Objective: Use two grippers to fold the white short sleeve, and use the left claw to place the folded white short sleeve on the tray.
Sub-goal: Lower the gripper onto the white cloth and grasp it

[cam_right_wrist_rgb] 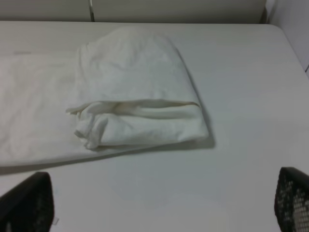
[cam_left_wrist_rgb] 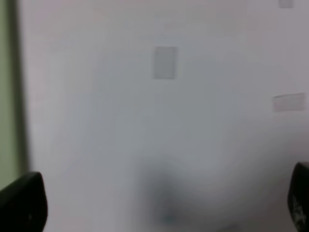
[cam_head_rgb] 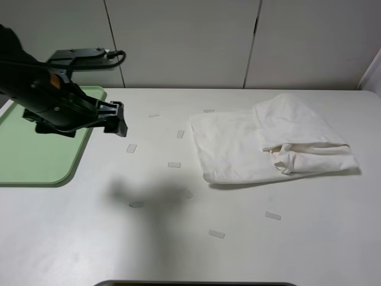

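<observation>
Left claw (cam_head_rgb: 118,119), black and two-fingered, hangs above the table (cam_head_rgb: 309,238) just past the near-right edge of the tray (cam_head_rgb: 36,170), with its thick black arm (cam_head_rgb: 41,98) reaching over the tray's upper part. Its jaws are spread wide and hold nothing: in the left wrist view the two dark fingertips (cam_left_wrist_rgb: 21,203) sit at opposite corners, with only blurred white table top and a few tape strips (cam_head_rgb: 131,148) showing between them. A soft grey shadow (cam_head_rgb: 149,195) falls on the table below the claw, toward the front. The pale green tray lies at the far left of the table and nothing lies on it. The white short sleeve (cam_head_rgb: 238,146) lies well apart from the tray, on the right half of the table, and neither claw touches it. It is partly folded: its left portion lies flat as a rough rectangle, while its right portion is doubled over into a thicker bundle with loose, rumpled layers showing at the open front edge. The right claw (cam_right_wrist_rgb: 159,203) does not show in the high view; its wrist view shows both mesh-faced fingertips (cam_right_wrist_rgb: 292,198) far apart, so it is spread too and empty, hovering near the bundled end of the garment. More small tape strips are scattered over the middle of the table between claw and shirt.
</observation>
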Controlling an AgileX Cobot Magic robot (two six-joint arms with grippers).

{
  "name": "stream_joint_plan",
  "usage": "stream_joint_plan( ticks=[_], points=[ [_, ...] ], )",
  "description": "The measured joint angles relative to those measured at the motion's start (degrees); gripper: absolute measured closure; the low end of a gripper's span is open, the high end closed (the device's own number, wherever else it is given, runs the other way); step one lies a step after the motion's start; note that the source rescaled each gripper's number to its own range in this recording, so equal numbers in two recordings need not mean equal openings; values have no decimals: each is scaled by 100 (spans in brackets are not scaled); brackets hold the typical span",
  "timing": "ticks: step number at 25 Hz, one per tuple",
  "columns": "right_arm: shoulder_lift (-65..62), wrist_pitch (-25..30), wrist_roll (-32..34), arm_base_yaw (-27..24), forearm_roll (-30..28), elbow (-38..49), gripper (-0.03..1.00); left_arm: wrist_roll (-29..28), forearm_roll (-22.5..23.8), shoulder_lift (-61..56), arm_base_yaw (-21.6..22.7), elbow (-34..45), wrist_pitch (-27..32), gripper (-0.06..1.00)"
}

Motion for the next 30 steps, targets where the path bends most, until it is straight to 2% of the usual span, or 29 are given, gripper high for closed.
stream_joint_plan(
  ticks=[3,6,9,12,20,24,30],
  points=[
    [0,0,0,0,0,0,-3,-390,-12,689,-488,-115,-665,-5],
    [0,0,0,0,0,0,-3,-547,-12,1020,-688,-319,-872,-5],
    [0,0,0,0,0,0,-3,-840,-12,1963,-1160,-1018,-1207,-5],
    [0,0,0,0,0,0,-3,-1035,-18,2469,-1370,-1394,-1387,-5],
    [0,0,0,0,0,0,-3,-1118,-18,3258,-1764,-1984,-1749,-5],
    [0,0,0,0,0,0,-3,-1475,-18,3893,-2053,-2577,-1857,-5],
    [0,0,0,0,0,0,-3,-1938,-18,4235,-2075,-2661,-2270,-5]
  ],
)
